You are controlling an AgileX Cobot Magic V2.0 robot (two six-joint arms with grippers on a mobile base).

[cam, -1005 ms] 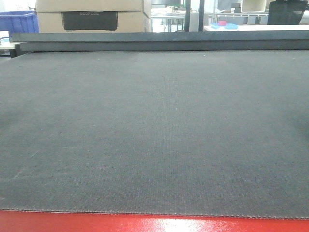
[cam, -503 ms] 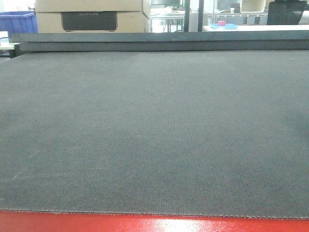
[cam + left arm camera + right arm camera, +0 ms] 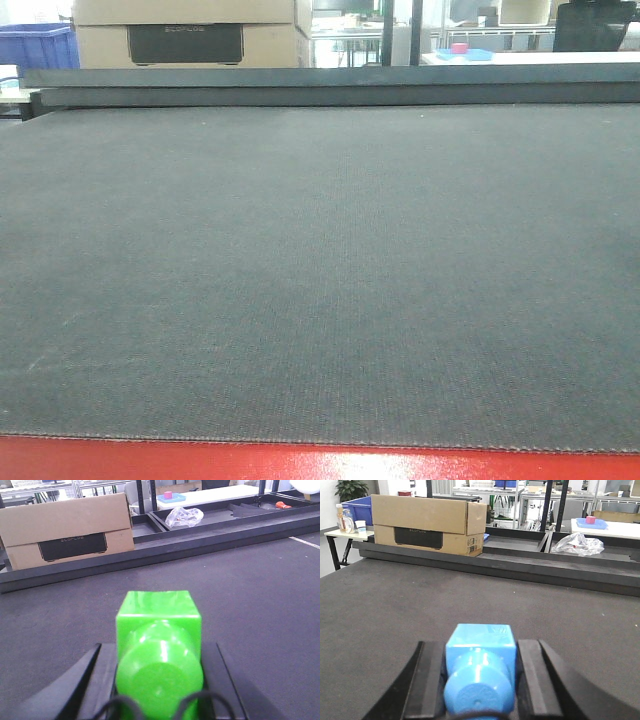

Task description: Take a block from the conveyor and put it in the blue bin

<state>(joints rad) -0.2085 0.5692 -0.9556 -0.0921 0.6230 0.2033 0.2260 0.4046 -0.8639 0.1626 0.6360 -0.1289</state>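
tally: right hand (image 3: pixel 480 646) grips one blue block (image 3: pixel 480 652), left hand (image 3: pixel 159 647) one green block (image 3: pixel 159 625).

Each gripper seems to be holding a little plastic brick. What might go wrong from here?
The left gripper pinches a green block and the right gripper a blue block by smooth sides only; either might slip in transit. The only blue bin in view stands beyond the conveyor, beside a cardboard box, so the carry looks long.
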